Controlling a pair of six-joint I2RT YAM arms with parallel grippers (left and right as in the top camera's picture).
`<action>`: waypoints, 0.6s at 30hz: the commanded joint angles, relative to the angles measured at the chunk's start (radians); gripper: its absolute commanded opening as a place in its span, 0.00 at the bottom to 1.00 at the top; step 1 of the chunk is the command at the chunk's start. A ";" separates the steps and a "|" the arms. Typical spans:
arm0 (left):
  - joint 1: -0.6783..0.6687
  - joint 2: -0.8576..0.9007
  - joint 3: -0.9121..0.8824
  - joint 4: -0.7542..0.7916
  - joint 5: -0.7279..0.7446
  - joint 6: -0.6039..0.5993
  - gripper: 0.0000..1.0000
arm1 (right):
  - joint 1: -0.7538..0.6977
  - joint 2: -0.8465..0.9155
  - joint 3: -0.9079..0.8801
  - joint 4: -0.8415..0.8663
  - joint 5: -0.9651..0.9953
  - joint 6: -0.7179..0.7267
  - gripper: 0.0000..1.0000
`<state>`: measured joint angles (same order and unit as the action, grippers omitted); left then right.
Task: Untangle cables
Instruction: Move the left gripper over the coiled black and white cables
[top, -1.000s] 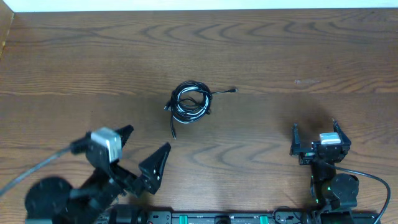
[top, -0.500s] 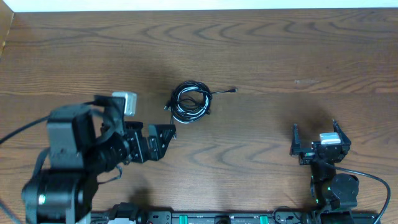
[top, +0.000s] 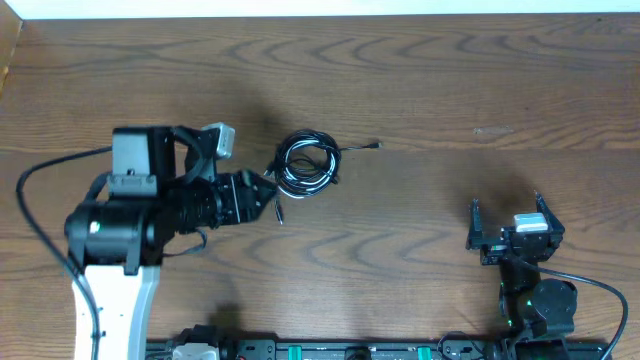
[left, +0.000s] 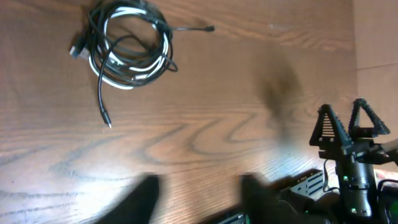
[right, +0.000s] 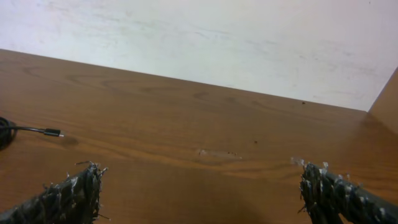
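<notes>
The cables (top: 307, 165) lie as one small coil of black and white cords in the middle of the table. One black plug end trails right (top: 375, 146) and another trails down (top: 279, 213). My left gripper (top: 268, 193) hovers just left of the coil and below it, pointing at it. In the left wrist view the coil (left: 127, 50) lies at the upper left, and the blurred fingers (left: 146, 199) stand apart over bare wood. My right gripper (top: 508, 208) rests wide open at the front right, far from the cables, also visible from the left wrist (left: 342, 107).
A rail of electronics (top: 330, 350) runs along the table's front edge. A thick black wire (top: 40, 200) loops from the left arm. In the right wrist view a black plug end (right: 53, 132) lies far left, and a white wall (right: 217, 37) backs the table.
My left arm has swung up from the front left corner toward the coil, and its jaws have narrowed. The right arm and the cables have not moved.
</notes>
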<state>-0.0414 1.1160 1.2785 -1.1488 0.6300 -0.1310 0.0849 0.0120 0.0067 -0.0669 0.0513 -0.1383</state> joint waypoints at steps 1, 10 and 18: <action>-0.004 0.048 -0.011 -0.008 0.012 0.006 0.08 | 0.007 -0.005 -0.001 -0.004 -0.002 0.011 0.99; -0.004 0.186 -0.014 -0.048 0.013 0.006 0.08 | 0.006 -0.005 -0.001 -0.004 -0.002 0.011 0.99; -0.004 0.265 -0.024 -0.074 0.012 0.006 0.08 | 0.007 -0.005 -0.001 -0.004 -0.002 0.011 0.99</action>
<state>-0.0414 1.3590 1.2675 -1.2133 0.6300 -0.1307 0.0849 0.0120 0.0067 -0.0669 0.0513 -0.1383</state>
